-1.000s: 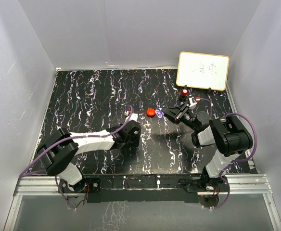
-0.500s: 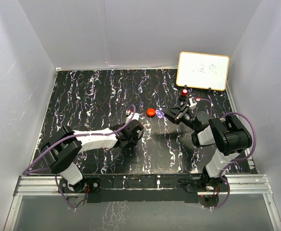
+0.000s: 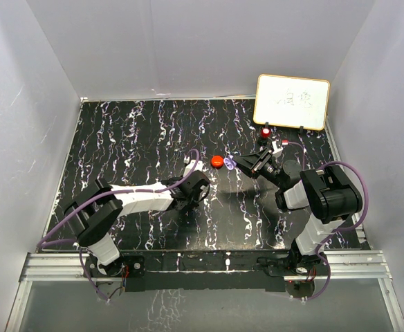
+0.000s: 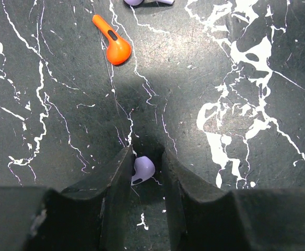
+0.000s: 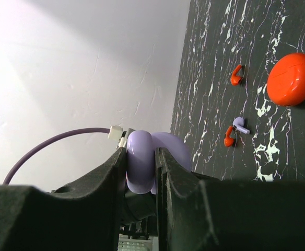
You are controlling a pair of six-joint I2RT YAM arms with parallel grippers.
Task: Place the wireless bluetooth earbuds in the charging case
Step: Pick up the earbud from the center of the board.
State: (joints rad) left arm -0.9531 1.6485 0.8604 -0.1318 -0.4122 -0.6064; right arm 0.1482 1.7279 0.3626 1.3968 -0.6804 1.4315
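Note:
My left gripper (image 4: pixel 146 152) sits low on the table with its jaws narrowly open around a pale purple earbud (image 4: pixel 143 169). The earbud touches the left finger, with a small gap to the right finger. A red earbud (image 4: pixel 113 47) lies ahead of it, and the edge of another purple earbud (image 4: pixel 142 1) shows at the top. My right gripper (image 5: pixel 141 151) is shut on the purple charging case (image 5: pixel 140 159) and holds it above the table (image 3: pixel 232 164). In the right wrist view, two red earbuds (image 5: pixel 236 75) (image 5: pixel 229 136) and a purple earbud (image 5: pixel 239 124) lie on the table.
A closed red case (image 3: pixel 218 162) lies on the black marbled table (image 3: pixel 133 138), just left of the held purple case, and also shows in the right wrist view (image 5: pixel 292 78). A whiteboard (image 3: pixel 292 102) stands at the back right. Grey walls enclose the table.
My left gripper has moved only very slightly. The right arm and the purple case have not moved.

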